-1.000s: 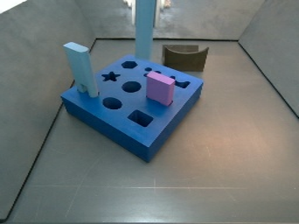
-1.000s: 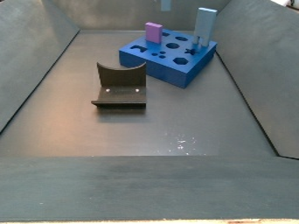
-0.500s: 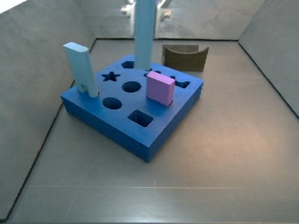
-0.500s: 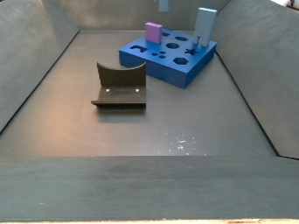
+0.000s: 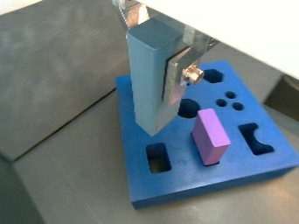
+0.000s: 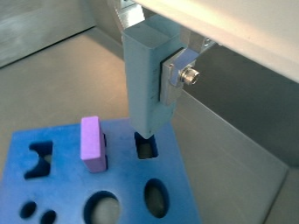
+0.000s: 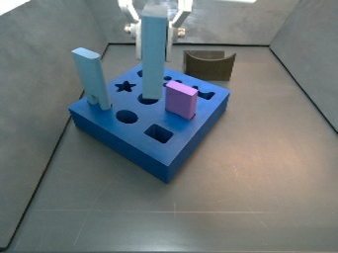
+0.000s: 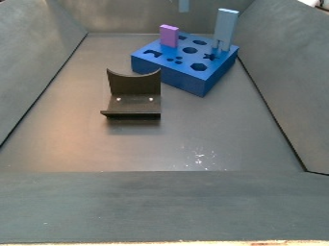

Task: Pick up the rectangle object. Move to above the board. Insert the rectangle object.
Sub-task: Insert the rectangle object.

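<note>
My gripper (image 7: 154, 22) is shut on the rectangle object (image 7: 153, 54), a slim pale grey-blue bar held upright over the board (image 7: 132, 133). In both wrist views the bar (image 5: 149, 79) (image 6: 142, 83) fills the space between the fingers (image 5: 176, 77); only one silver plate (image 6: 174, 77) shows. The bar's lower end hangs in the air above the board (image 6: 70, 188). It has not entered a hole. The board also shows in a side view (image 8: 190, 67).
A wider sky-blue bar (image 7: 90, 79) (image 8: 226, 27) stands at a board corner. A short pink block (image 7: 183, 99) (image 5: 211, 137) (image 6: 91, 142) (image 8: 168, 36) stands on the board. The fixture (image 7: 209, 64) (image 8: 131, 93) stands on the floor beside it. Grey walls enclose the floor.
The gripper has come down with the bar. Its fingers now show at the top of a side view, and the bar's lower end is still above the board's top.
</note>
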Robot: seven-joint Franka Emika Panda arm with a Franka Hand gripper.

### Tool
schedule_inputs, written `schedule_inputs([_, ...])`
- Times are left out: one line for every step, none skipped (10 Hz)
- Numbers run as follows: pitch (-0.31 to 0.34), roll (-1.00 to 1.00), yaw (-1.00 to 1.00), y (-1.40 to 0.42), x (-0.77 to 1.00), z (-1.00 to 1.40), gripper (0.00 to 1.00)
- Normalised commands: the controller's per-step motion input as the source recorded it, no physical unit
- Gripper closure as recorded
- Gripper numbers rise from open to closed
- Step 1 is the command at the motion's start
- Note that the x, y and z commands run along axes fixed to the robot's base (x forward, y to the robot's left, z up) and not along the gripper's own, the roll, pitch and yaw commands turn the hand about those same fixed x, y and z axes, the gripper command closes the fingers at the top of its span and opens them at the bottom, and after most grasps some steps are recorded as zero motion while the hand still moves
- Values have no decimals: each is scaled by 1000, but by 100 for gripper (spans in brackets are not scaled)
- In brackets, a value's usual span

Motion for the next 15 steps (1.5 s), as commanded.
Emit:
schedule_inputs([51,-300,974,0,-14,-91,100])
schedule_inputs([60,-291,983,0,-6,-94,100])
schedule_inputs([60,-286,986,0,-6,-94,100])
schedule_inputs([63,-283,986,0,-3,-94,100])
schedule_inputs([60,-286,986,0,-6,-94,100])
schedule_inputs([63,-286,986,0,-3,-94,100])
schedule_inputs([60,-286,986,0,-6,-94,100])
schedule_inputs([60,-286,986,0,-3,-94,100])
schedule_inputs([60,-289,986,0,-3,-94,100])
schedule_inputs([57,-289,986,0,-6,-94,100])
schedule_inputs([57,-291,986,0,-9,-94,100])
schedule_inputs([57,-294,983,0,-9,-97,100])
schedule_inputs([54,-289,983,0,-11,-97,100])
schedule_inputs([51,-291,974,0,-17,-94,100])
schedule_inputs([-37,-497,814,17,-249,-137,100])
